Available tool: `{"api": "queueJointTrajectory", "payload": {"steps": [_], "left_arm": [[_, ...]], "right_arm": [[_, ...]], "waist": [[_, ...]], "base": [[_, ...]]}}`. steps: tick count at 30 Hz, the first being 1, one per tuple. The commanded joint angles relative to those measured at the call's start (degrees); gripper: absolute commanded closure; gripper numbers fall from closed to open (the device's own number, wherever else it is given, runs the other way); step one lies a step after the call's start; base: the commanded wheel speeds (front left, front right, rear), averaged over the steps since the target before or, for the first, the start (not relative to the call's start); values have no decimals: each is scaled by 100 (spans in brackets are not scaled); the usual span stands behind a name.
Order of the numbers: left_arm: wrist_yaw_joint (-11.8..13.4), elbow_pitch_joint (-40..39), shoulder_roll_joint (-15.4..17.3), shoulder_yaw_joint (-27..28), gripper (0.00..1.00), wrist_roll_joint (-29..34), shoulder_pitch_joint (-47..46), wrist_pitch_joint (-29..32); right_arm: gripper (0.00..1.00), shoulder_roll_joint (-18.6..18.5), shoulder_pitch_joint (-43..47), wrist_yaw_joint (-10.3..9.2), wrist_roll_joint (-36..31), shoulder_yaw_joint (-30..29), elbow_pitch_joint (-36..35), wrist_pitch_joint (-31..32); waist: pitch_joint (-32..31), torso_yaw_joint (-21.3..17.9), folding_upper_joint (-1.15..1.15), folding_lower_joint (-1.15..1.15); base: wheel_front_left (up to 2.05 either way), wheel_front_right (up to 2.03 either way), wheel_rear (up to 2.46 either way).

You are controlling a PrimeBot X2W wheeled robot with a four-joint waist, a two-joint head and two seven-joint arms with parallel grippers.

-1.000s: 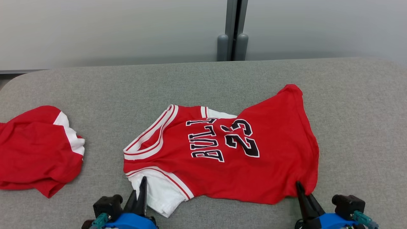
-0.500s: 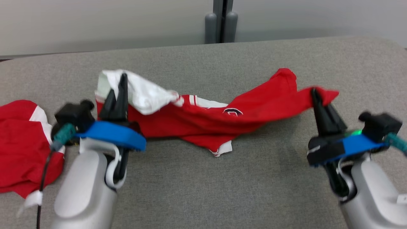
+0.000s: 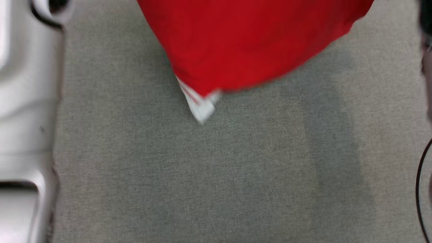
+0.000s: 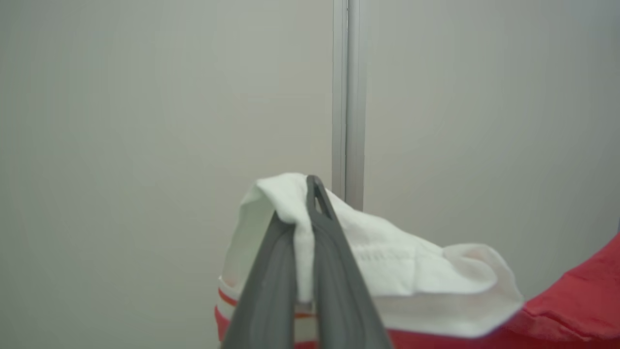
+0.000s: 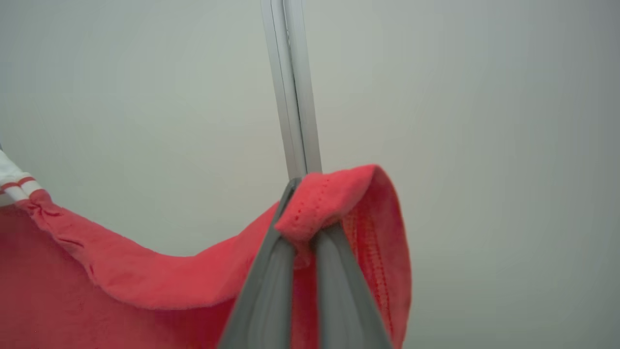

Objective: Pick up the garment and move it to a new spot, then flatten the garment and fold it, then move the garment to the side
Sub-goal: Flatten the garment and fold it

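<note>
Pinching the white sleeve [image 4: 387, 261] in the left gripper [image 4: 300, 208] and the red hem [image 5: 334, 194] in the right gripper [image 5: 307, 228], both clamped tight, the robot hangs the garment [image 3: 243, 44] between them above the table [image 3: 236, 175], likely to spread it flat.

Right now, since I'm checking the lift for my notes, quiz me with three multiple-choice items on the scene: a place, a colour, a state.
1. Where does the left claw grip the garment? A white part; B red hem; C printed number.
2. Colour of the cloth in the right claw? A red; B white; C blue.
3. Both claws are: A open; B shut on cloth; C one open.
Key: A, white fabric wraps its tip; A, a red hem sits pinched; B, cloth is clamped in both wrist views.
</note>
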Motion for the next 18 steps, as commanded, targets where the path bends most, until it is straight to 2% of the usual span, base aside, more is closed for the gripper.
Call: {"api": "queueJointTrajectory", "payload": {"steps": [1,6,10,14,18], "left_arm": [[-35,133,53,-12,100,14,-321,-4],[-39,759,127,-227,100,-38,-1553,-118],[-39,1140,180,-573,100,-139,-2159,-265],[-26,1467,176,-745,100,-360,-2392,-477],[-27,1723,147,-921,100,-645,-2013,-640]], "right_arm": [[100,-38,-355,3,70,-13,131,23],[100,-102,-1644,3,263,-3,861,-64],[100,-38,-2319,3,427,139,1437,-186],[100,-44,-2560,3,556,475,1848,-340],[100,-94,-2227,3,737,821,2118,-497]], "waist": [[118,36,-2,-2],[300,-10,-2,-2],[371,-48,-2,-2],[443,-17,-2,-2],[516,60,-2,-2]], "base": [[0,0,0],[0,0,0],[0,0,0],[0,0,0],[0,0,0]]}}
